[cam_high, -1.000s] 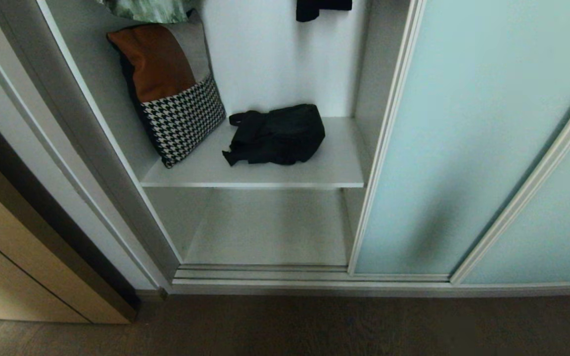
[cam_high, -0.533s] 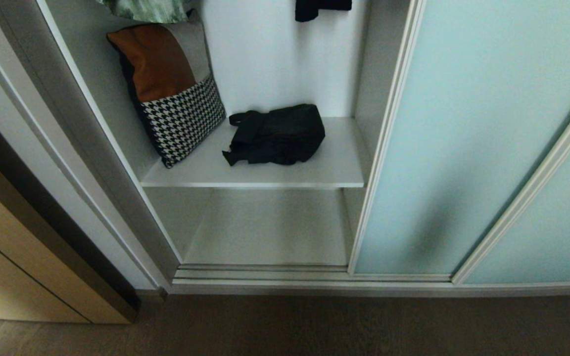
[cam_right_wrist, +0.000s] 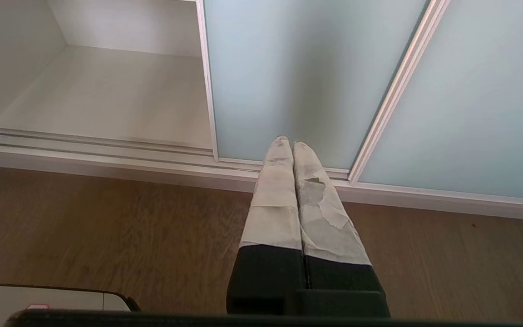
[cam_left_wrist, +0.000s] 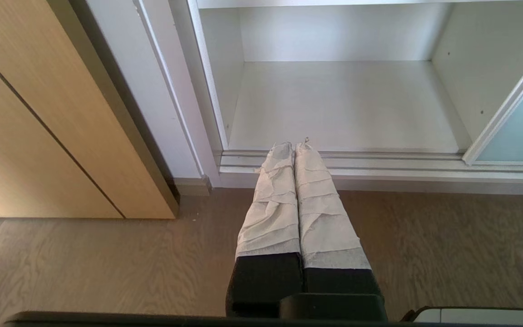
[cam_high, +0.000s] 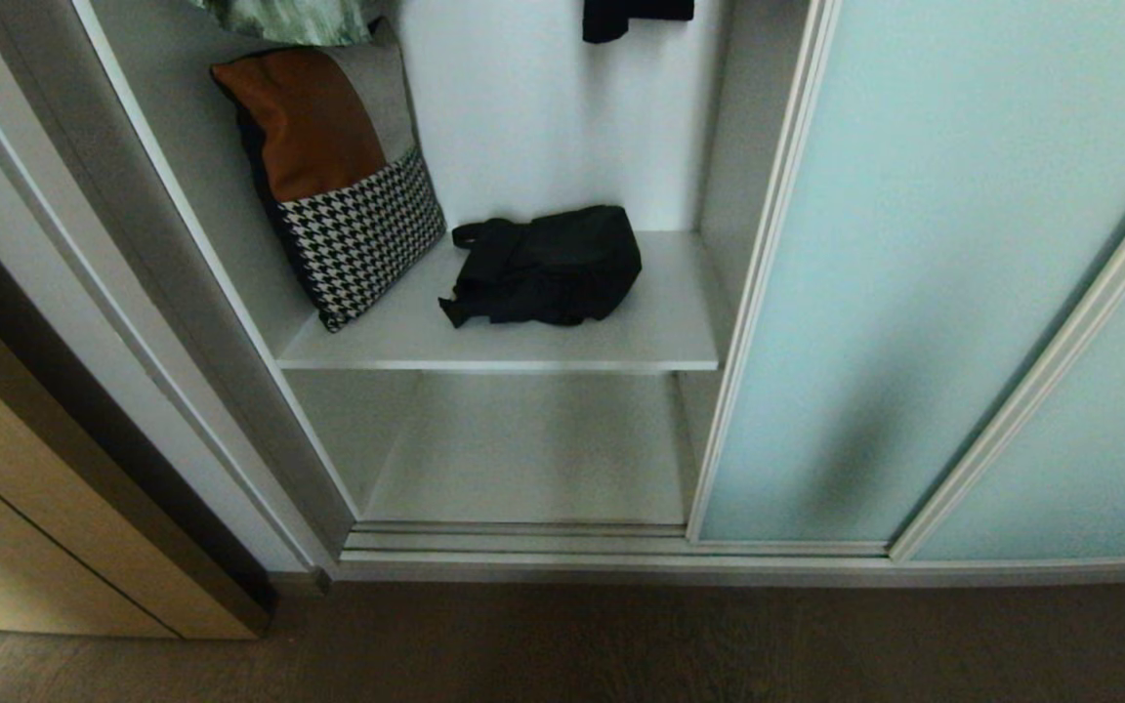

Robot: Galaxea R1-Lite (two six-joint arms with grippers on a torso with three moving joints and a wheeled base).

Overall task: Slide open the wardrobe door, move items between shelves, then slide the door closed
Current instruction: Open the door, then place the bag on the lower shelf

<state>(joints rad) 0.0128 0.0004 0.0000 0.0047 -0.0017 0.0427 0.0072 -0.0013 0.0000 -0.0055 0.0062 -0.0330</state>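
The frosted aqua sliding wardrobe door (cam_high: 914, 273) (cam_right_wrist: 298, 72) stands slid to the right, so the white compartment is open. A black fabric bundle with straps (cam_high: 543, 266) lies on the upper white shelf (cam_high: 621, 342). The lower shelf (cam_high: 533, 449) (cam_left_wrist: 343, 104) is bare. Neither arm shows in the head view. My left gripper (cam_left_wrist: 293, 146) is shut and empty, low over the floor in front of the door track. My right gripper (cam_right_wrist: 287, 141) is shut and empty too, pointing at the foot of the aqua door.
A brown, grey and houndstooth cushion (cam_high: 338, 176) leans against the compartment's left wall on the upper shelf. Dark and green clothes (cam_high: 636, 15) hang above. A tan wood panel (cam_high: 25, 527) (cam_left_wrist: 39, 122) stands to the left. Wood floor (cam_high: 621, 644) lies before the track (cam_high: 523, 552).
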